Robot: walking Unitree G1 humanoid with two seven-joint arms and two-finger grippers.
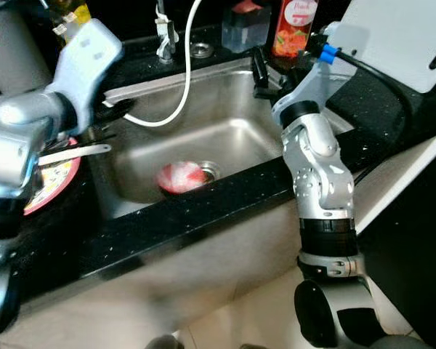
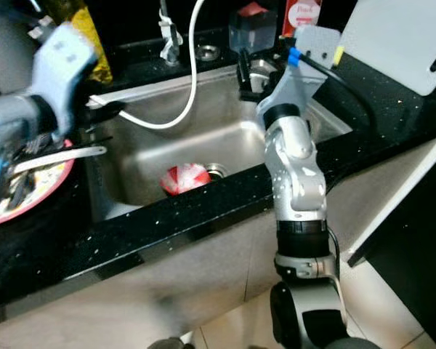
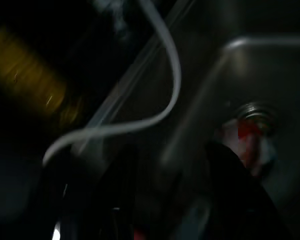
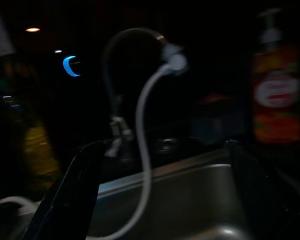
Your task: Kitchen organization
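A stainless steel sink is sunk into a black speckled worktop, and everything here is placed relative to that sink. A red and white bowl lies on the sink floor, touching the round drain, close under the near wall. The rest of the sink floor is bare metal, giving open room toward the far wall and the right side.

A white hose curves down from the tap at the sink's far rim and hangs into the far left corner of the basin.

The left gripper hovers over the sink's left rim, its two black fingers apart and holding nothing. Just left of that rim, a red-patterned plate sits on the worktop with a pale utensil lying across it, the tip reaching toward the sink edge.

The right gripper sits at the sink's far right corner, above the rim, fingers spread wide and empty. Behind that far rim stand a red-labelled soap bottle and a clear container with a red top. A white cutting board leans beyond the sink's right rim. A yellow bottle stands past the far left corner.
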